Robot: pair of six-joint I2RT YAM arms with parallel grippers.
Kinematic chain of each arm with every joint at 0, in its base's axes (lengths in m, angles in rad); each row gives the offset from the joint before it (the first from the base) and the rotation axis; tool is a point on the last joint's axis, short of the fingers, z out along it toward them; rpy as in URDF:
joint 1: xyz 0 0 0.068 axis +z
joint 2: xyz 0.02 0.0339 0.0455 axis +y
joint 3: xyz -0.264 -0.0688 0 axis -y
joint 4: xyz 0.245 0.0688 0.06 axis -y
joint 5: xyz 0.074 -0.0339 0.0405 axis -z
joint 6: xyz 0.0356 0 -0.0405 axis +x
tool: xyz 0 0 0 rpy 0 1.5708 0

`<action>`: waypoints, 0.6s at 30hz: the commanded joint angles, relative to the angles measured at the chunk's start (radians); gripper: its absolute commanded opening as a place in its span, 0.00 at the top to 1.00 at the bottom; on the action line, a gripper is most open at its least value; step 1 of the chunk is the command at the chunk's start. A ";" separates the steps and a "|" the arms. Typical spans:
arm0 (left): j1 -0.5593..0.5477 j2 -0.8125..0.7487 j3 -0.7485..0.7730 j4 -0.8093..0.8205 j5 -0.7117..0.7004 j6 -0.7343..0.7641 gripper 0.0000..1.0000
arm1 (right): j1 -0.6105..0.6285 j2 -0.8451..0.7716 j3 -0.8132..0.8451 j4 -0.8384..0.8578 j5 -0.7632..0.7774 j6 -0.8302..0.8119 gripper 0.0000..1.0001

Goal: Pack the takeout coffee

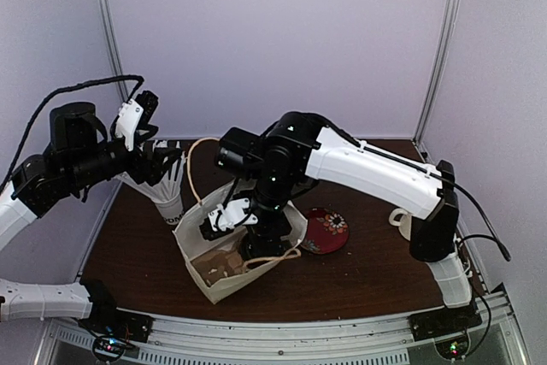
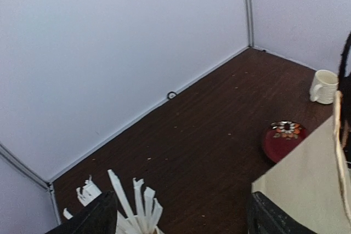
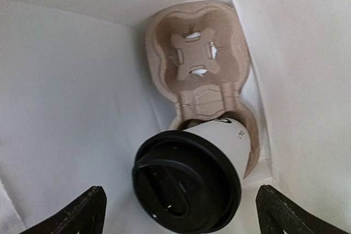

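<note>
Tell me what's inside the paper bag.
A brown pulp carrier on the bottom, with the black-lidded coffee cup in one pocket. The lid hides the cup's contents.

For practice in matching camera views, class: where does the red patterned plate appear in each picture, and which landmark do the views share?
Top external: the red plate lies right of centre, beside the paper bag.
Left wrist: right side, on the table beyond the bag's top edge.
Right wrist: not in it; this camera looks down inside the bag.
Shared landmark: the paper bag, which shows in all three views.
</note>
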 commanded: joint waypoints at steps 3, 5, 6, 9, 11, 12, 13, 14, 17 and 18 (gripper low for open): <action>0.006 0.001 0.064 -0.110 0.320 -0.130 0.15 | -0.017 -0.041 0.018 0.018 0.070 0.032 0.03; 0.005 -0.013 0.057 -0.091 0.341 -0.141 0.15 | -0.025 -0.043 0.010 0.019 0.060 0.033 0.05; 0.005 -0.015 0.057 -0.082 0.368 -0.144 0.15 | -0.025 -0.046 0.005 0.021 0.057 0.032 0.07; 0.005 0.012 0.074 -0.078 0.495 -0.158 0.15 | -0.026 -0.055 -0.002 0.029 0.054 0.032 0.11; 0.005 0.029 0.080 -0.066 0.546 -0.172 0.15 | -0.026 -0.057 -0.002 0.032 0.057 0.032 0.11; 0.005 0.035 0.079 -0.057 0.573 -0.177 0.15 | -0.028 -0.060 -0.001 0.035 0.061 0.032 0.11; 0.005 0.038 0.077 -0.049 0.603 -0.179 0.15 | -0.028 -0.060 -0.001 0.039 0.065 0.034 0.11; 0.005 0.043 0.079 -0.046 0.611 -0.183 0.15 | -0.028 -0.060 0.001 0.041 0.069 0.032 0.11; 0.005 0.069 0.095 -0.044 0.489 -0.220 0.15 | -0.029 -0.062 0.004 0.041 0.072 0.036 0.07; 0.004 0.077 0.097 -0.037 0.457 -0.230 0.15 | -0.029 -0.064 0.002 0.042 0.070 0.036 0.05</action>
